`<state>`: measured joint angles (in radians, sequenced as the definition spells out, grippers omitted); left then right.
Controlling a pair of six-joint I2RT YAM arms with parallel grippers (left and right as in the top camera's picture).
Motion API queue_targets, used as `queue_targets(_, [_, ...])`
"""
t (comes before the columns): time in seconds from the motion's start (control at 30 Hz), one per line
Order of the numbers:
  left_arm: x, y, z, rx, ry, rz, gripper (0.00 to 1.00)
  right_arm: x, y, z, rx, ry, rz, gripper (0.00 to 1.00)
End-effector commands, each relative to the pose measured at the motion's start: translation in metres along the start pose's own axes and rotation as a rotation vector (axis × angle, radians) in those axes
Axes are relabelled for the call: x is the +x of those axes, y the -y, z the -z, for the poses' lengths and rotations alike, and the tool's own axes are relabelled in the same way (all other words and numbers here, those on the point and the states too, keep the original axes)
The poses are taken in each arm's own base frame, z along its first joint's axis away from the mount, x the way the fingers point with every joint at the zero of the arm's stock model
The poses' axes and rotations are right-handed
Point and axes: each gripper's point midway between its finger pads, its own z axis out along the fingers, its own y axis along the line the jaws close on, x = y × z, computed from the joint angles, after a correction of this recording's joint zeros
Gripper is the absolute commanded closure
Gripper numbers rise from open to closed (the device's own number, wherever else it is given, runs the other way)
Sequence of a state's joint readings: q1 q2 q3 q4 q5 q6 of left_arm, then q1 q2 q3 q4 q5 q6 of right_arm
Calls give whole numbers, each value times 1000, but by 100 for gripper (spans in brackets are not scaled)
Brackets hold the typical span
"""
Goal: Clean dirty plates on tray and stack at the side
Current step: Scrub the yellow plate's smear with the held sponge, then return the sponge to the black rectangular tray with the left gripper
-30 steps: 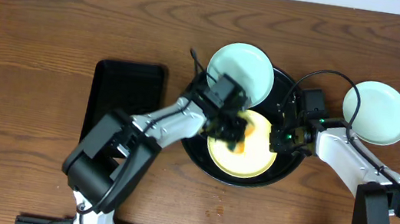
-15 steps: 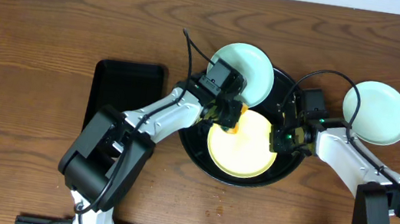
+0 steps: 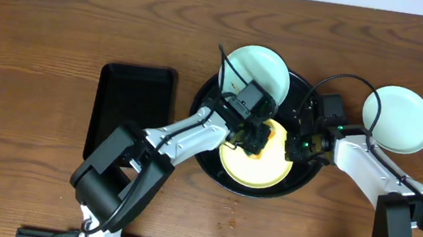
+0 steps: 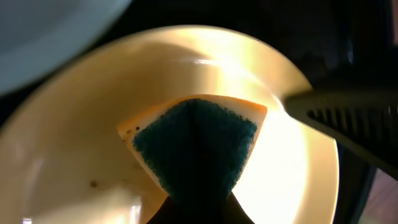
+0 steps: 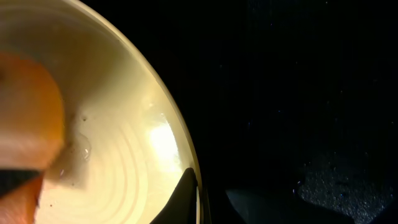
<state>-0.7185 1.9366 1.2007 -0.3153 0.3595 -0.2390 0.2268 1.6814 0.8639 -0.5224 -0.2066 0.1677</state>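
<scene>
The pale yellow plate point(image 3: 258, 170) lies in the round black tray point(image 3: 308, 174). My left gripper point(image 3: 255, 136) is shut on a sponge point(image 4: 196, 143), orange-yellow with a dark green pad, and presses it on the plate's upper part point(image 4: 74, 155). Small brown specks show on the plate near the sponge. My right gripper point(image 3: 299, 146) is shut on the yellow plate's right rim point(image 5: 112, 124), one finger inside and one outside point(image 5: 205, 199). One mint plate point(image 3: 257, 69) rests at the tray's upper left edge. Another mint plate point(image 3: 397, 118) lies on the table at the right.
A smaller rectangular black tray point(image 3: 132, 112) lies on the wooden table left of the round tray. The right gripper's finger point(image 4: 348, 115) shows in the left wrist view beside the sponge. A tiny crumb lies on the table below the tray.
My left gripper has moved the sponge across the yellow plate, first up and left, then back right toward the plate's upper middle. The right gripper has kept its hold on the rim.
</scene>
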Motion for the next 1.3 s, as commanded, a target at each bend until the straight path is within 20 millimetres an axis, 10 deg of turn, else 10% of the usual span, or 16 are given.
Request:
queue_targets(0.0, [12,-2,-3,-4,-40,-10,92,7,3,-4,17,-20,4,94])
queue_targets(0.5, [-4,12,37,45,21,-39,92,7,3,-4,17,-20,5,77])
queue_targets(0.77, [-23,-5,69,12,103,0,92,7,3,-3,18,-19,6,99])
queue_targets(1.0, [-16,-55,138,-110,146,137,92,-5,5,24,22,-7,-18,99])
queue_targets(1.27, [39,-145,202,-382,69,395,92,-39,-5,77,50,141,12,99])
